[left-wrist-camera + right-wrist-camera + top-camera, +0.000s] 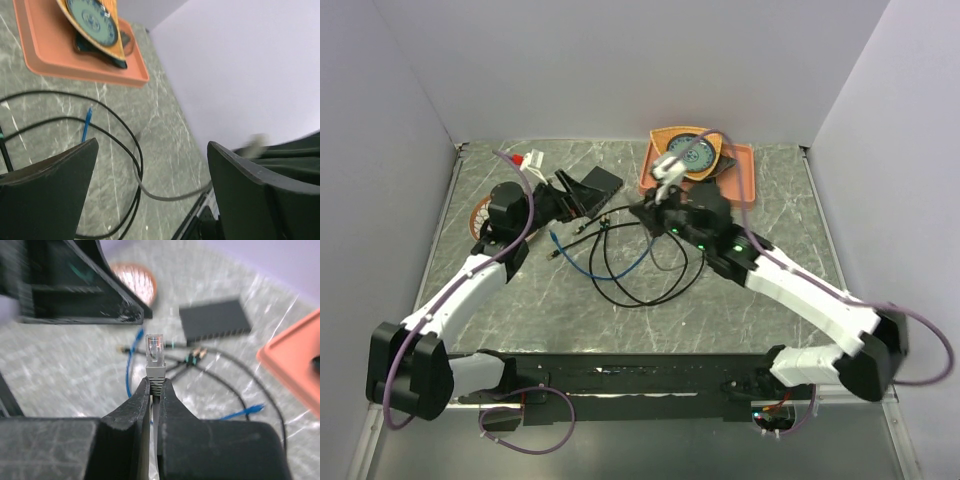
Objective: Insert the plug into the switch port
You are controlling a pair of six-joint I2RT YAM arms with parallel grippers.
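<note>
My right gripper (156,382) is shut on the grey boot of the plug (155,351). Its clear tip points forward, above the table. The flat black switch box (215,320) lies beyond it to the right, its port edge facing this way; the ports are too blurred to make out. From above, the box (603,182) sits at the back centre, with my right gripper (648,210) just right of it. My left gripper (575,200) is beside the box's left side. In the left wrist view it (152,145) is open and empty, and the plug's grey cable (165,198) runs below it.
An orange tray (740,180) holding a round patterned disc (692,155) stands at the back right. Black cable loops (640,280) and a blue cable (575,262) lie mid-table. An orange round object (483,213) sits at the left. Walls enclose three sides.
</note>
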